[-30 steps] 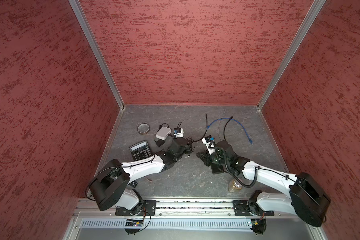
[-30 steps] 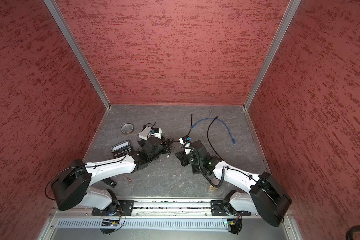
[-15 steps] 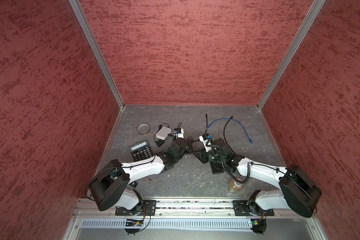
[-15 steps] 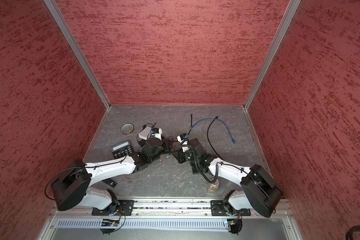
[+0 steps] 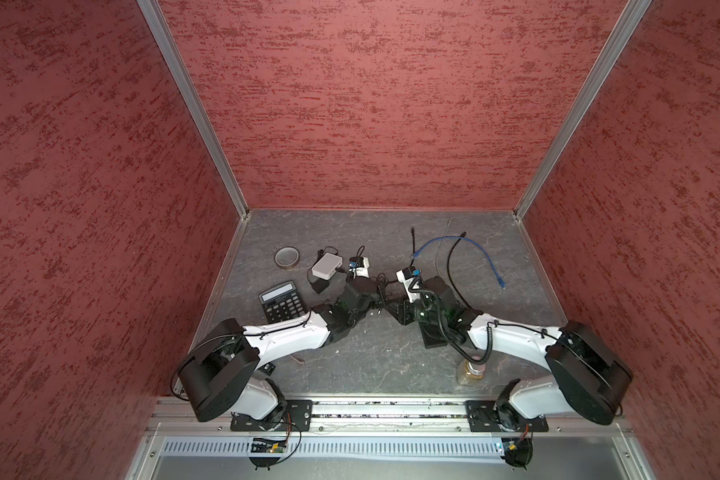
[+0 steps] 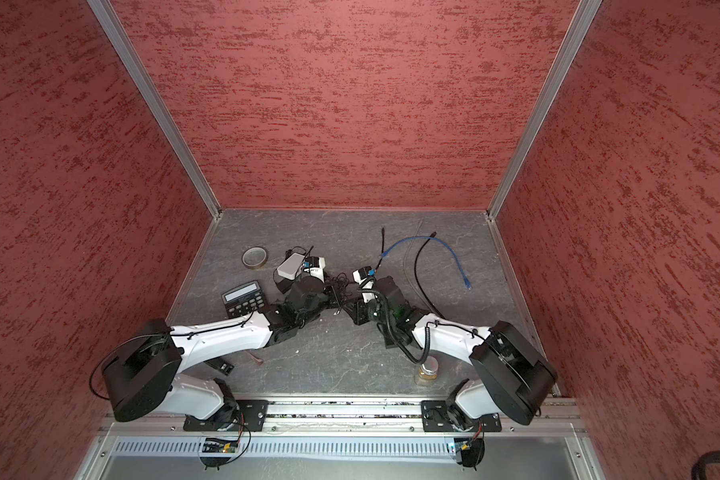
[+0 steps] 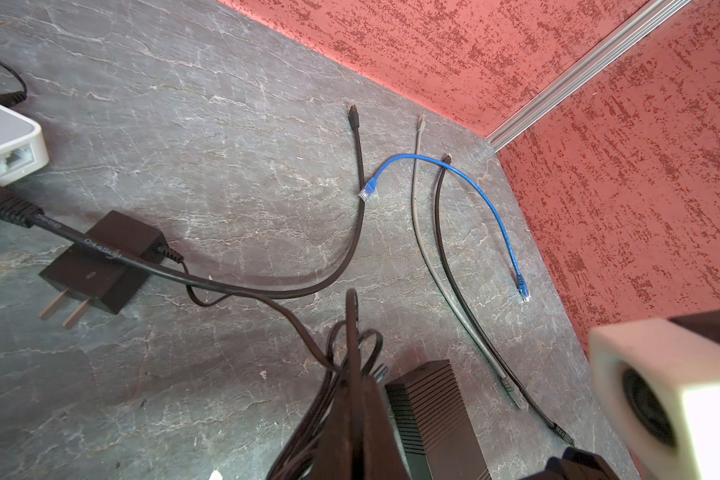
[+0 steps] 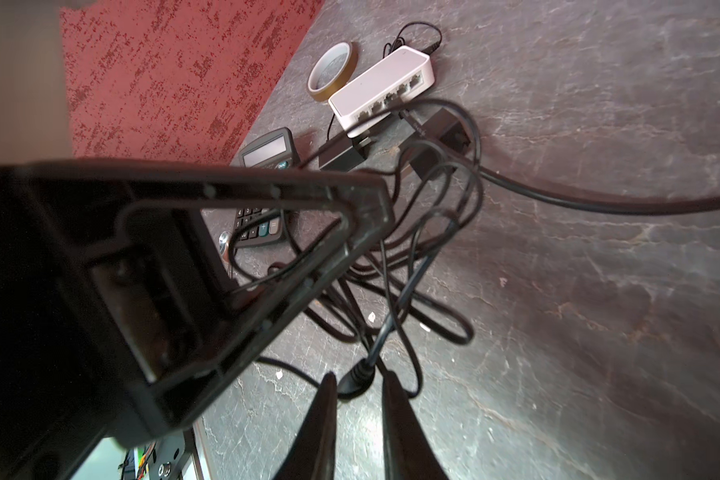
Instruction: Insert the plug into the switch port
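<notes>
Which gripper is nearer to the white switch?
Left. In a top view the left gripper is close beside the white switch, on its right; the right gripper faces it from farther right, so the left gripper lies between it and the switch.

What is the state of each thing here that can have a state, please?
switch, black cable in one front port
black plug, not gripped, not inserted
right gripper, partly open
left gripper, shut on thin black cord
power adapter, unplugged, prongs bare
blue cable, both ends free
calculator, display blank
</notes>
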